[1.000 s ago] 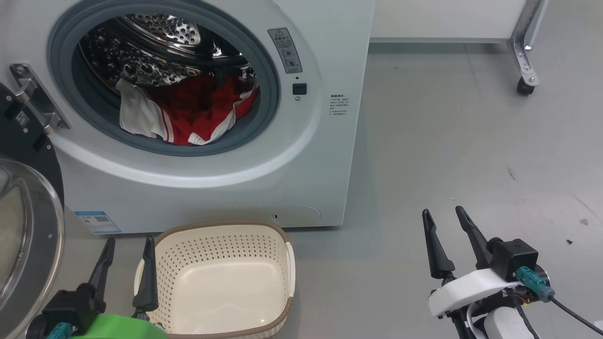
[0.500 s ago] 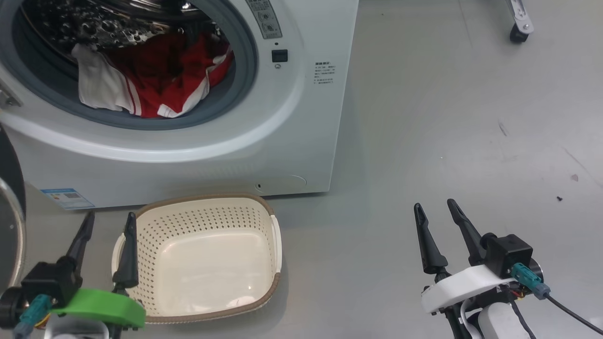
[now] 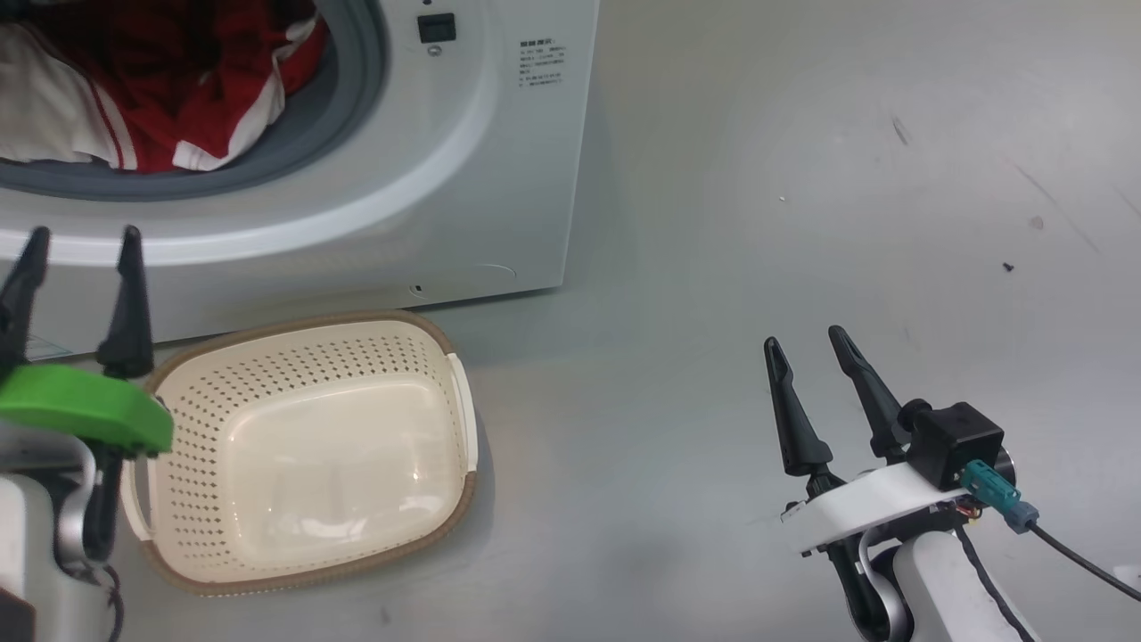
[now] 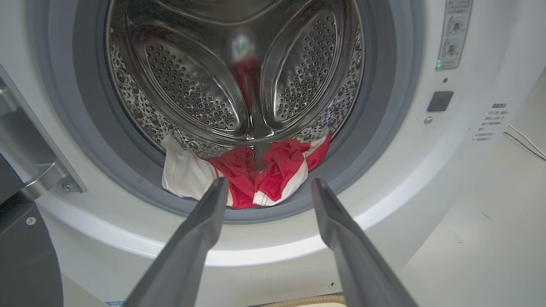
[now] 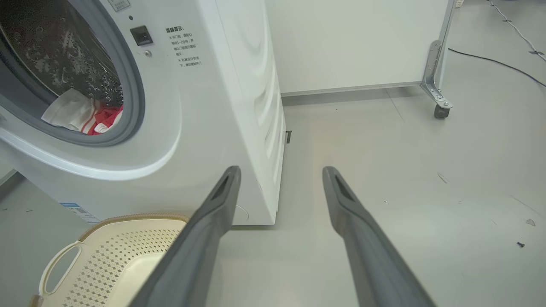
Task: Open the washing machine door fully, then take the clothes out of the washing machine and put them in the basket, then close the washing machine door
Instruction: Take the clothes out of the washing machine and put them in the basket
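A: So, where are the clothes [image 4: 273, 170] at the moment?

B: Inside the washing machine [image 3: 499, 134], heaped at the front bottom of the steel drum [image 4: 192, 85]. They are red with white stripes, and a white part at the left lies on the lower lip of the grey gasket [image 4: 375, 128].

A: And the washing machine door [image 4: 21, 256]?

B: Swung open. In the left wrist view its black edge shows at the lower left, hanging from a metal hinge [image 4: 47, 179], well clear of the round opening.

A: What is the left gripper [image 4: 268, 183] doing?

B: It holds nothing, and its two dark fingers [image 4: 204, 221] are spread apart. It is raised in front of the opening and points at the clothes, outside the drum and not touching the fabric.

A: The right gripper [image 3: 804, 339]?

B: Spread wide too, with nothing between its fingers. It hangs over the bare grey floor [image 3: 802, 178] to the right of the machine, well apart from the machine and the clothes.

A: And the basket [image 3: 294, 321]?

B: Upright on the floor just in front of the machine, below the opening, its cream bottom bare. In the head view the left gripper stands just beside its left end.
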{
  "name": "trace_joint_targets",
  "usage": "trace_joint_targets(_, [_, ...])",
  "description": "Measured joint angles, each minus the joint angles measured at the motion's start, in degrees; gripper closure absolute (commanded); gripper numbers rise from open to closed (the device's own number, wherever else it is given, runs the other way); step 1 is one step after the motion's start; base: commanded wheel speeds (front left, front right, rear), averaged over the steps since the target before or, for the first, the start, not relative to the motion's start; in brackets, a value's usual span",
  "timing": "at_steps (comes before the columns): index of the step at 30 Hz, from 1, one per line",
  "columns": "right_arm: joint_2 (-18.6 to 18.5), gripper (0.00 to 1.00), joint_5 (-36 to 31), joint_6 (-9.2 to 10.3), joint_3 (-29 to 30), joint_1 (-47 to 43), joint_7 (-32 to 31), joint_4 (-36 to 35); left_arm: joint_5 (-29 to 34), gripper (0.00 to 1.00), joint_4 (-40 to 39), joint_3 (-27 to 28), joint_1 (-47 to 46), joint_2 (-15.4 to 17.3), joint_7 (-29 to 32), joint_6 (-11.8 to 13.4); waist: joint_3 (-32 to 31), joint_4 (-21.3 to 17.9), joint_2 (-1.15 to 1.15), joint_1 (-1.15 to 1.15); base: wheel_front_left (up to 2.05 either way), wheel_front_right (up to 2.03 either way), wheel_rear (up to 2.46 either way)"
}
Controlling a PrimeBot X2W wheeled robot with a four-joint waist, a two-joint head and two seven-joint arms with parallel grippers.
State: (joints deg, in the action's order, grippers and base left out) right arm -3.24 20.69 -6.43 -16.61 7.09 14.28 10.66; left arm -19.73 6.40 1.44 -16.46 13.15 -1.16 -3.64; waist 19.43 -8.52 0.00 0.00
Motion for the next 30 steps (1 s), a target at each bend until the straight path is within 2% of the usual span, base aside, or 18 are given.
trace_joint_targets(7, [0.03,0.00,-0.11,0.00,-0.34,1.92,0.01,-0.86,-0.42,0.00,2.66,3.22,-9.73,2.91,5.76,2.55,4.68,-2.64,0.00,0.00,0.00,0.00,0.00])
trace_joint_targets(12, [0.14,0.00,-0.11,0.00,-0.70,4.36,0.01,-1.78,-0.25,0.00,6.15,4.25,-16.51,6.31,9.96,3.87,8.79,-4.54,0.00,0.00,0.00,0.00,0.00])
trace_joint_targets(18, [0.20,0.00,-0.11,0.00,-0.87,5.67,0.01,-2.03,0.16,0.00,9.56,4.15,-21.60,7.61,12.84,4.45,11.99,-5.87,0.00,0.00,0.00,0.00,0.00])
trace_joint_targets(25, [0.41,0.00,-0.11,0.00,-2.10,7.36,0.01,-2.05,1.92,0.00,15.68,4.90,-26.24,11.26,15.67,5.94,15.48,-7.50,0.00,0.00,0.00,0.00,0.00])
trace_joint_targets(30, [0.43,0.00,0.02,0.00,-2.36,7.76,0.01,-2.35,3.70,0.00,17.73,4.04,-29.41,12.54,17.01,6.15,17.35,-8.45,0.00,0.00,0.00,0.00,0.00])
